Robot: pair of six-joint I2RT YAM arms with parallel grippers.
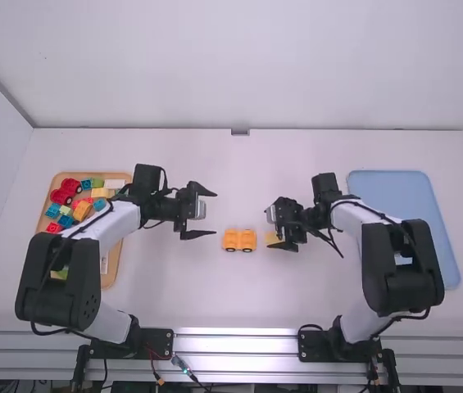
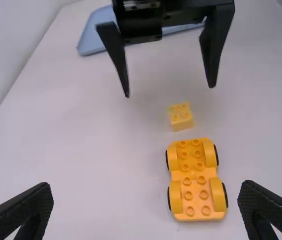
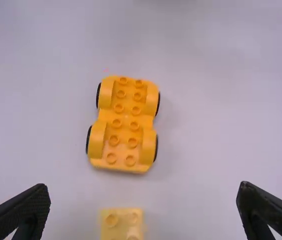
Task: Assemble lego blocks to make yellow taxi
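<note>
High view: L gripper (image 1: 215, 214) is spread wide & empty, out over the white table (image 1: 157, 286), up-left of the orange-yellow plastic car base w/ studs and black-edged wheels (image 1: 238, 240). The base lies on the table btwn the two grippers, a bit nearer the camera than both fingertip gaps & about midway from L to R.

R gripper is wide too, nothing held. Just R of the car base, w/ a small gap, sits a small pale-yellow plastic block (image 1: 274, 239), by the R gripper's near finger and partly hidden there.

L wrist view: base is btwn the L gripper's wide-set fingers, nearer one than the other, touching neither; its long side runs toward the block. Block is past the base's far end, studs up, apart from it. R gripper's fingers hang beyond, well parted.

R wrist view: block is at the bottom edge, btwn the R gripper's open fingers, clear of both; car base is farther out, studs up, wheels along both sides.

Far L of table: light wooden tray (image 1: 119, 174) w/ red, blue, green & yellow blocks (image 1: 70, 187). Far R: light-blue plastic tray (image 1: 387, 184), partly behind the R arm.
</note>
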